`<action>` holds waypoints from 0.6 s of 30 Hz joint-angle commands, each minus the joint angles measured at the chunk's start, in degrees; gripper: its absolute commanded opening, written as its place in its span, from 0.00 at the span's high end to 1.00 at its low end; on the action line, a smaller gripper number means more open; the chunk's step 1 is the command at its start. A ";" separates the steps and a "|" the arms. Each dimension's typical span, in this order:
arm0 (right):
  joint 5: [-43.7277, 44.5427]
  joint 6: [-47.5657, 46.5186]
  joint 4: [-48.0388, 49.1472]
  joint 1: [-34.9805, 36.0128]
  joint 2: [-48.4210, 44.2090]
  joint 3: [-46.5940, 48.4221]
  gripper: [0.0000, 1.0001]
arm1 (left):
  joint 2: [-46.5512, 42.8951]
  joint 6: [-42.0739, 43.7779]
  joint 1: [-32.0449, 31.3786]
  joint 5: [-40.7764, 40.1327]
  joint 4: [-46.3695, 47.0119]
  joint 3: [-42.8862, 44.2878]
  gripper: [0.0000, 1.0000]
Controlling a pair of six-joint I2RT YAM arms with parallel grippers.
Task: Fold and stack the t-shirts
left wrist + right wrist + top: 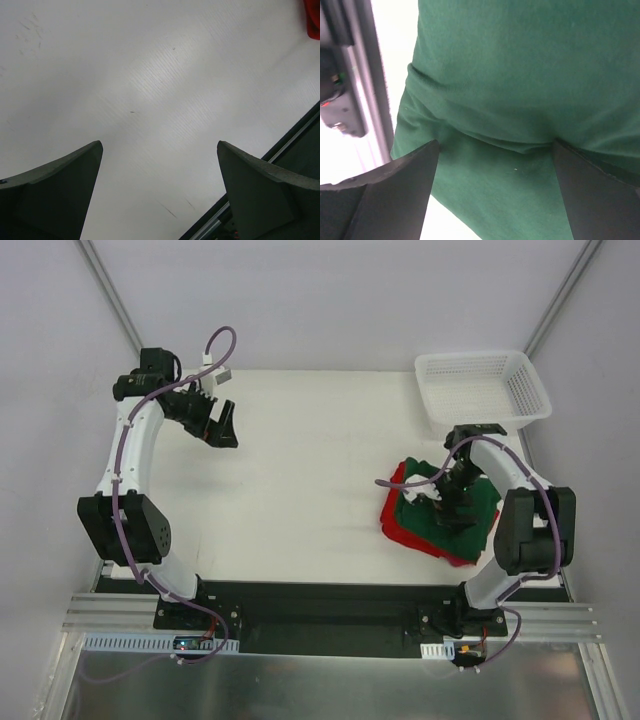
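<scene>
Steeply bent, right arm (507,456) holds spread fingers (385,200) over green t-shirt (520,75).

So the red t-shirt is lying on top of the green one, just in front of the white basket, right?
Not quite: the order is reversed. The green t-shirt lies on top of the red t-shirt, whose edges stick out from under it, as the top external view shows. The pile does sit just in front of the white basket.
</scene>
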 commanded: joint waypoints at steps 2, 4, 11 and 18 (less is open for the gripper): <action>7.14 -8.24 -10.81 -4.26 -2.80 -4.12 0.04 | 0.31 0.93 -1.08 -1.37 -0.72 1.56 0.01; 7.32 -7.54 -10.28 -5.32 -2.81 -3.69 0.04 | 0.22 1.11 -1.17 -1.63 -0.72 1.21 0.01; 5.56 3.69 -8.87 -12.35 2.90 4.30 0.04 | -0.65 1.46 -1.52 -3.13 -0.72 0.06 0.01; 6.35 14.76 -10.10 -17.36 7.29 7.82 0.04 | -1.10 1.90 -2.05 -3.92 -0.72 -0.20 0.01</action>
